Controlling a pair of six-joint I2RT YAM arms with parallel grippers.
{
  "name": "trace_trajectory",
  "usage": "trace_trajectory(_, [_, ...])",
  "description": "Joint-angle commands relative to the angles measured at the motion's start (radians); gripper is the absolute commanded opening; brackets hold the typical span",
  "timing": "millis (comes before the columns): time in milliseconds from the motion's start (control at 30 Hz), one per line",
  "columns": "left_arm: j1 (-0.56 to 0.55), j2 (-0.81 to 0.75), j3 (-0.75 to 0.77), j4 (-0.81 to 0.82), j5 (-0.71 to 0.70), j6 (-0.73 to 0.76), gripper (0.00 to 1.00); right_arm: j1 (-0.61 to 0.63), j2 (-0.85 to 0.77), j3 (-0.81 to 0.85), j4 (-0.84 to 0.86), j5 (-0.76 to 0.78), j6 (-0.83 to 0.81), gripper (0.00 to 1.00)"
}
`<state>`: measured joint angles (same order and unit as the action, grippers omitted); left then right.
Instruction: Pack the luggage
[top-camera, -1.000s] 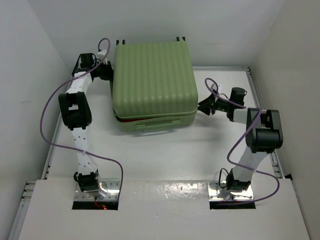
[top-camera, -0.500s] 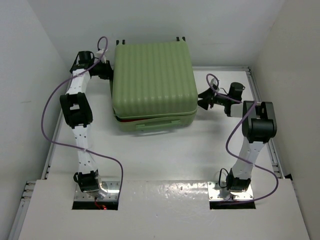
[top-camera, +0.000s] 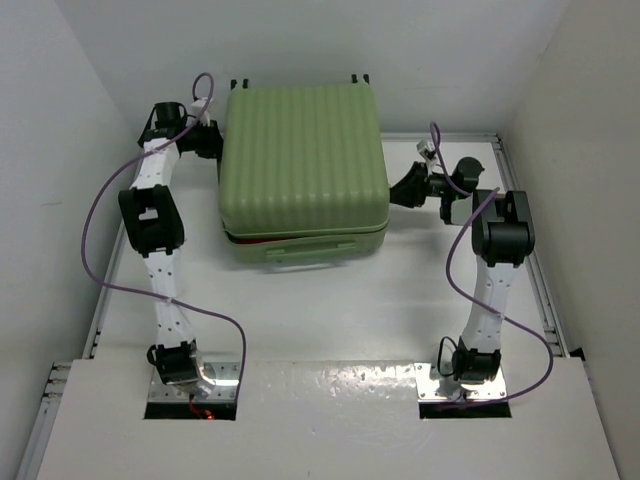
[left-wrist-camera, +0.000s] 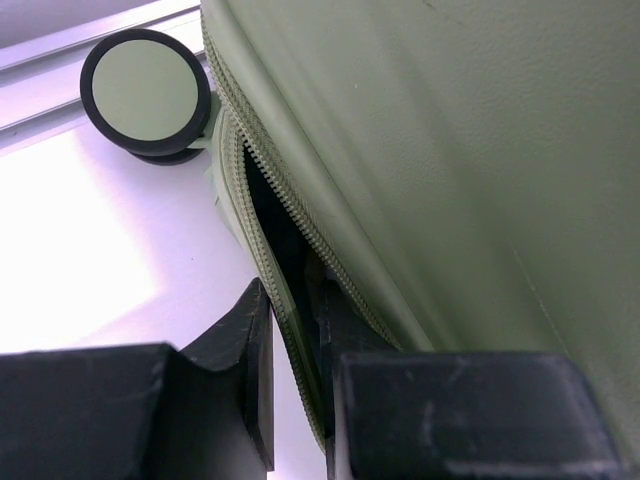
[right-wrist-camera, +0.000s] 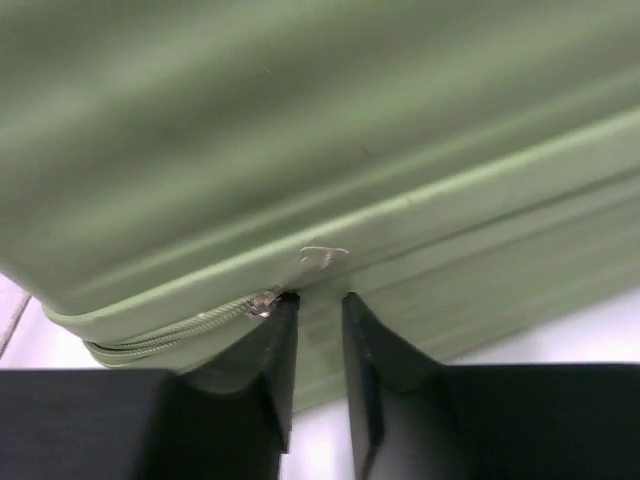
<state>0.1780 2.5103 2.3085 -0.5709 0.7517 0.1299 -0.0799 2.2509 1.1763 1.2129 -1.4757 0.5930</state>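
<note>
The luggage (top-camera: 300, 160), a light-green ribbed hard-shell suitcase, lies flat at the back of the table with its lid down. A thin gap shows red along its front seam. My left gripper (top-camera: 214, 141) is at its back left side. In the left wrist view (left-wrist-camera: 292, 300) it is shut on the zipper edge (left-wrist-camera: 262, 262) of the lower shell, one finger inside the dark gap. My right gripper (top-camera: 404, 189) is at the right side. In the right wrist view (right-wrist-camera: 318, 297) its jaws stand a narrow gap apart, tips on the seam, beside the zipper slider (right-wrist-camera: 265, 298).
A black suitcase wheel (left-wrist-camera: 145, 92) sits just beyond the left gripper, by the table's metal rail. The suitcase handle (top-camera: 300, 250) faces the arms. White walls close in on both sides and behind. Purple cables loop from both arms.
The right arm has swung back and up along the suitcase's right side, its gripper now pressed to the seam. The left gripper has barely moved. The suitcase has shifted slightly.
</note>
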Motion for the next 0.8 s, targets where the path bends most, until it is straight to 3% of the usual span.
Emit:
trace_trajectory(0, [0.035, 0.130, -0.089, -0.225, -0.057, 0.122, 0.08, 0.072, -0.047, 0.054, 0.427, -0.103, 0.079, 0.19])
trace_trajectory(200, [0.035, 0.130, -0.089, -0.225, -0.057, 0.122, 0.09, 0.117, -0.117, -0.020, 0.427, -0.153, 0.056, 0.00])
trace_trajectory(300, [0.035, 0.130, -0.089, -0.225, -0.057, 0.122, 0.09, 0.115, -0.129, -0.064, 0.433, -0.155, 0.045, 0.00])
trace_trajectory(367, [0.035, 0.130, -0.098, -0.225, -0.057, 0.122, 0.09, 0.106, -0.131, -0.055, 0.436, -0.159, 0.065, 0.22])
trace_trajectory(433, [0.035, 0.130, -0.098, -0.216, -0.066, 0.112, 0.09, 0.095, -0.119, -0.034, 0.435, -0.153, 0.096, 0.34])
trace_trajectory(533, [0.044, 0.093, -0.121, -0.196, -0.094, 0.099, 0.09, 0.086, -0.119, 0.011, 0.436, -0.156, 0.208, 0.34])
trace_trajectory(667, [0.084, 0.019, -0.104, -0.129, -0.108, 0.016, 0.17, 0.103, -0.206, -0.113, 0.436, -0.156, 0.192, 0.33])
trace_trajectory(767, [0.084, -0.071, -0.119, -0.119, 0.053, -0.015, 0.23, 0.167, -0.267, -0.188, 0.435, -0.155, 0.223, 0.31])
